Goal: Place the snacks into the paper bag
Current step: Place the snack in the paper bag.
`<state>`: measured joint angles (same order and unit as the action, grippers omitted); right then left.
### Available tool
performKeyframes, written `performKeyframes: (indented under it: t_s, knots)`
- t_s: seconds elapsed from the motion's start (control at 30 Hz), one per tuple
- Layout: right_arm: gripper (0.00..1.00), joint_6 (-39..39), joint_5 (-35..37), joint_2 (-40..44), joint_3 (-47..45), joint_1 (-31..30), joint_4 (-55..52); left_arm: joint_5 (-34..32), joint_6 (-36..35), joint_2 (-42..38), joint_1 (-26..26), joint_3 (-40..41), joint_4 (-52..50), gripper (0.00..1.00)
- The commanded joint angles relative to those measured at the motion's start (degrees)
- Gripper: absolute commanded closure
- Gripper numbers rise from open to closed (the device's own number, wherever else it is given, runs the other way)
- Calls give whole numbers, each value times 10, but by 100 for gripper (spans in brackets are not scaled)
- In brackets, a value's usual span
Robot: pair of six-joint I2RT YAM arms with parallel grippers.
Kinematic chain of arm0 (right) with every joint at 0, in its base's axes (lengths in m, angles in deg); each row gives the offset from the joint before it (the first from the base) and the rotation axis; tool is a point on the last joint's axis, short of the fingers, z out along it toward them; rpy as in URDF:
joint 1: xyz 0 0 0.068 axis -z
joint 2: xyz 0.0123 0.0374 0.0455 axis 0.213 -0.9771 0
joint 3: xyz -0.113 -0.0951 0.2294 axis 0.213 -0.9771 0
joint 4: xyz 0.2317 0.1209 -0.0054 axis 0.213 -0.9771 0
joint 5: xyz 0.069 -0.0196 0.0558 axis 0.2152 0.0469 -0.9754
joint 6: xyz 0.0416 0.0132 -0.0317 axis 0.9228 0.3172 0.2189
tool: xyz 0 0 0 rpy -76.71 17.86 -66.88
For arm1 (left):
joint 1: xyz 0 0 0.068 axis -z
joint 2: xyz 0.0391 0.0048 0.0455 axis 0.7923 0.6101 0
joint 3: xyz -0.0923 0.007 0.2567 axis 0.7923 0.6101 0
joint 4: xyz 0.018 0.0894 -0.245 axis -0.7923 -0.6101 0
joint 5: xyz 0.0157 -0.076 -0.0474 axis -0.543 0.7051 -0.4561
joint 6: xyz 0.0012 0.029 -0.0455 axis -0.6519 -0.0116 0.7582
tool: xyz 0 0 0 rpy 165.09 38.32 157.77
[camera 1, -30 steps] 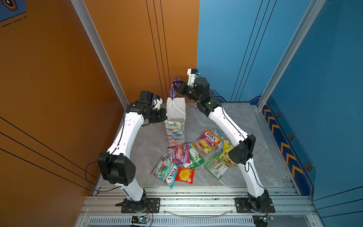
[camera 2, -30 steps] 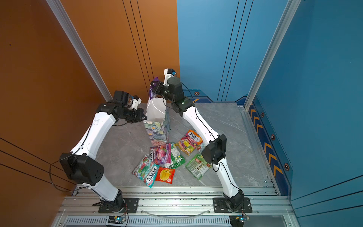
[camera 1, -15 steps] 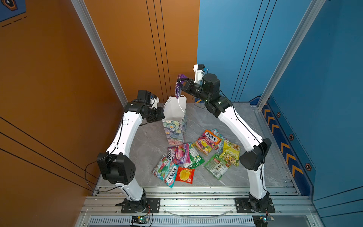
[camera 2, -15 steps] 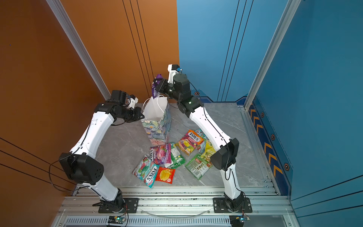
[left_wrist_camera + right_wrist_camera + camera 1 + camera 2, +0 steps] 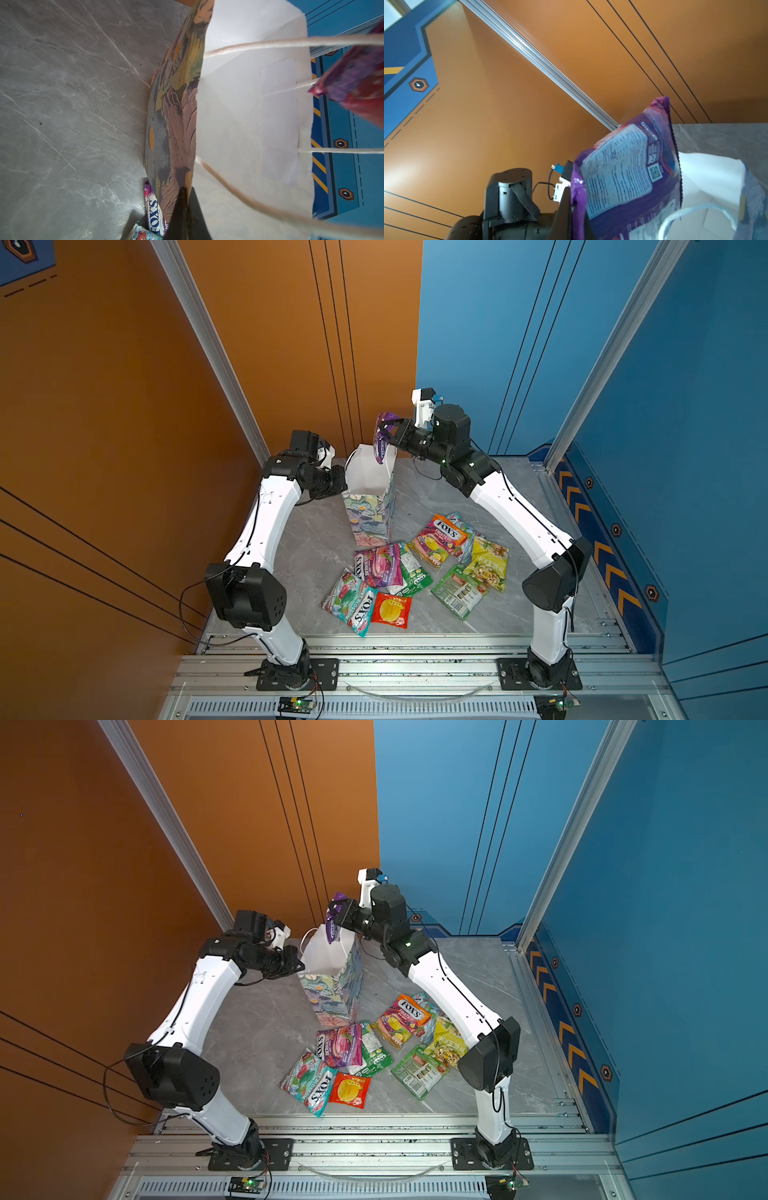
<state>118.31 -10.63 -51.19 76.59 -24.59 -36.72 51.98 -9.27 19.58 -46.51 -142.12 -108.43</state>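
Right pincer (image 5: 390,434) is clamped on one end of the purple packet (image 5: 381,444), so the thing just dangles from one edge over the open mouth of the paper bag (image 5: 370,512). From the left wrist view its lower corner looks close to the far rim and the cord handles (image 5: 259,44), not clearly down inside. If it's let go from there, I'd guess it clips the rim or a cord and slides off behind the bag, toward the far edge of the surface (image 5: 316,539).

Left pincer (image 5: 186,190) is pinched shut on the near wall's rim, and that's all that's holding the mouth open. Thin paper, one-sided grip: any pull or a bump from the packet could tilt or fold the bag, maybe tip it.

The other snacks (image 5: 415,568) lie in a loose heap between the bag and the near edge, some overlapping, so a toppled bag would land right on them.
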Motion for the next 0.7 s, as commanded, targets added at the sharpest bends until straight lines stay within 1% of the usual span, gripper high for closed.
performKeyframes:
  t_s: [0.0, 0.43, 0.67]
  knots:
    - [100, 14, -22, 37, -16, -6, 12, -12, 9, 0, -5, -13, -9, 100]
    - [100, 32, -16, 87, -121, 0, 0, -26, 19, -2, -4, -18, -9, 100]
    - [100, 42, -25, 80, -133, 7, -9, -28, 24, -3, 0, -24, -9, 100]
